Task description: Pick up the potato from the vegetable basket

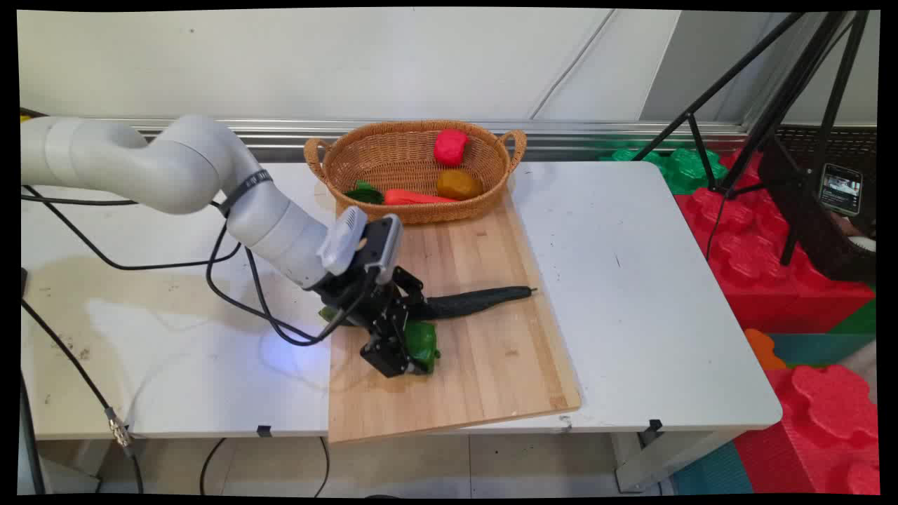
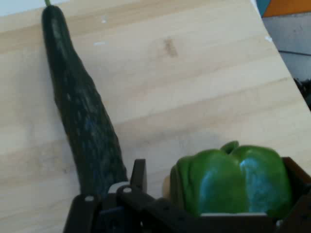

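On the cutting board (image 1: 484, 365): gripper (image 1: 410, 354) open around a green pepper (image 1: 423, 344).
From the main view we see the pepper near the board's left edge, a cucumber (image 1: 477, 301) just behind it, and a basket (image 1: 414, 172) of vegetables at the far end. From the hand view we see the pepper (image 2: 233, 182) seated between the fingers (image 2: 138, 174), with the cucumber (image 2: 80, 116) lying to its left.
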Robot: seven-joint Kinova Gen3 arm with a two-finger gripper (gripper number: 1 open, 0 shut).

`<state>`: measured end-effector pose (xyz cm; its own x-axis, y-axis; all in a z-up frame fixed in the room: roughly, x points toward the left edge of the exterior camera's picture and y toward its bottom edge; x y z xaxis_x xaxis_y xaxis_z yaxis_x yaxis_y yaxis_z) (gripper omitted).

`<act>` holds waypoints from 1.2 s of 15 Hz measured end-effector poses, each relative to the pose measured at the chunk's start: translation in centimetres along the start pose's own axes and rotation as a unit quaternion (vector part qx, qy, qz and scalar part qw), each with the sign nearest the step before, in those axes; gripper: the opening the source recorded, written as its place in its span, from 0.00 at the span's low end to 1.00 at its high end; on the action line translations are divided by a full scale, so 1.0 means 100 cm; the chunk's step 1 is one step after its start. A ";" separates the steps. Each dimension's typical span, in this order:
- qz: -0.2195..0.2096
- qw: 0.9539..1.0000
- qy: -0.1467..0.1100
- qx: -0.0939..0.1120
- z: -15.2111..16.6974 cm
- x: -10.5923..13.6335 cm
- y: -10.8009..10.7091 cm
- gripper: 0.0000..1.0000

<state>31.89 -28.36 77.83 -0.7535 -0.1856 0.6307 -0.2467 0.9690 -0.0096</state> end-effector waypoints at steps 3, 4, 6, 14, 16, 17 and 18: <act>-0.002 1.000 0.012 0.005 -0.017 0.004 -0.002 1.00; -0.003 1.000 0.016 0.008 -0.026 0.004 -0.002 1.00; -0.005 1.000 0.023 0.012 -0.044 0.002 -0.004 1.00; -0.017 0.999 0.043 0.020 -0.126 -0.015 -0.007 1.00; -0.023 0.998 0.047 0.022 -0.144 -0.020 -0.008 1.00; -0.027 0.998 0.048 0.022 -0.154 -0.023 -0.008 1.00; -0.030 0.998 0.049 0.022 -0.163 -0.025 -0.008 1.00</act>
<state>43.93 -26.05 88.87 -0.6735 -0.2242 0.7044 -0.3184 0.9480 -0.0027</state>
